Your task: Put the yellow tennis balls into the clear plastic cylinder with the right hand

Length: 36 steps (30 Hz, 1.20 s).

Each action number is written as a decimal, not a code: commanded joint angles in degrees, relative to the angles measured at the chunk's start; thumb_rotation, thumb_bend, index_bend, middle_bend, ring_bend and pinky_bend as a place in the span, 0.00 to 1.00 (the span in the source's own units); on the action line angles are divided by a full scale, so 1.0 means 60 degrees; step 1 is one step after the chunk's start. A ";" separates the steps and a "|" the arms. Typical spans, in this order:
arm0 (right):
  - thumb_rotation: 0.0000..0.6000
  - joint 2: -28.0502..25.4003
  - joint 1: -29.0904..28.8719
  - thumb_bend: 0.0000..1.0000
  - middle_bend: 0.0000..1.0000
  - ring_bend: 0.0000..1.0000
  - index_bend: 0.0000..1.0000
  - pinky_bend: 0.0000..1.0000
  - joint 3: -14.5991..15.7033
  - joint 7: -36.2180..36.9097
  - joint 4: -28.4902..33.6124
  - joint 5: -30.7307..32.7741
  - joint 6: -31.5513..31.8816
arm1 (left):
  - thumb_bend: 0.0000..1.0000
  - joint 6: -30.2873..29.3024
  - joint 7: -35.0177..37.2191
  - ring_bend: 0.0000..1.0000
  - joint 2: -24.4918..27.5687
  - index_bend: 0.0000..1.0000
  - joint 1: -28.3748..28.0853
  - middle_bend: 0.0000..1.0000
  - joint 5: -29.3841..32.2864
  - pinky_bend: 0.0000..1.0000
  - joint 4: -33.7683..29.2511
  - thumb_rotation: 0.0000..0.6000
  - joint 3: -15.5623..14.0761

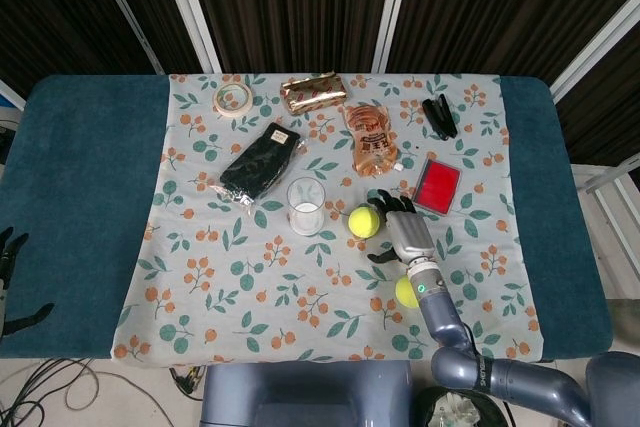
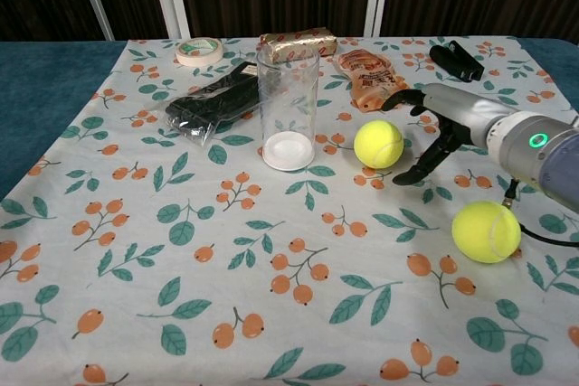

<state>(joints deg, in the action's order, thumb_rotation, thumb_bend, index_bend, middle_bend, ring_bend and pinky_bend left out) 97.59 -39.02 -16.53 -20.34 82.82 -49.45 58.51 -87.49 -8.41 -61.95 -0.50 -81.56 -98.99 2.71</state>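
Chest view: right hand [image 2: 432, 128], fingers spread and empty, beside the far tennis ball [image 2: 378, 144]. Reach step; next, close around it, then lift to the clear plastic cylinder [image 2: 288, 106].

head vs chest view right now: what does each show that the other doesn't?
Head only: the left hand at the table's left edge, open, and the red case, which the right arm hides in chest.

Chest only: the nearer ball almost whole, which the right arm partly hides in head.

Both: right hand open beside one tennis ball, second ball, upright clear cylinder, tape roll.
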 commanded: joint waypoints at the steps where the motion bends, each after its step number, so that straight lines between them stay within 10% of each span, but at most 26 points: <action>1: 1.00 0.0315 -0.0207 0.16 0.08 0.15 0.18 0.00 -0.0109 -0.0176 -0.0302 0.0137 0.0066 | 0.00 0.0005 0.0019 0.00 0.0011 0.10 0.0001 0.00 0.0010 0.00 -0.0002 1.00 0.0003; 14: 1.00 0.1297 -0.0860 0.19 0.20 0.29 0.25 0.00 -0.0345 -0.0706 -0.1542 0.0584 -0.0067 | 0.00 0.0026 0.0127 0.00 0.0111 0.12 0.0016 0.00 0.0177 0.00 -0.0039 1.00 0.0061; 24: 1.00 0.1825 -0.1105 0.53 0.35 0.53 0.34 0.00 -0.0322 -0.1287 -0.2494 0.0474 0.0438 | 0.00 0.0024 0.0200 0.00 0.0178 0.13 0.0021 0.00 0.0217 0.00 -0.0073 1.00 0.0085; 36: 1.00 0.0408 -0.1119 0.57 0.37 0.58 0.36 0.00 -0.1286 -0.1097 -0.0788 0.0971 -0.0070 | 0.00 0.0005 0.0207 0.00 0.0195 0.15 0.0036 0.00 0.0194 0.00 -0.0094 1.00 0.0064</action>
<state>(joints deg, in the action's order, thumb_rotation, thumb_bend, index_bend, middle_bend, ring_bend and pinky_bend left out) 103.11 -45.57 -22.08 -27.50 74.80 -44.75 59.36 -87.46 -7.16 -60.78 -0.29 -80.39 -99.55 3.11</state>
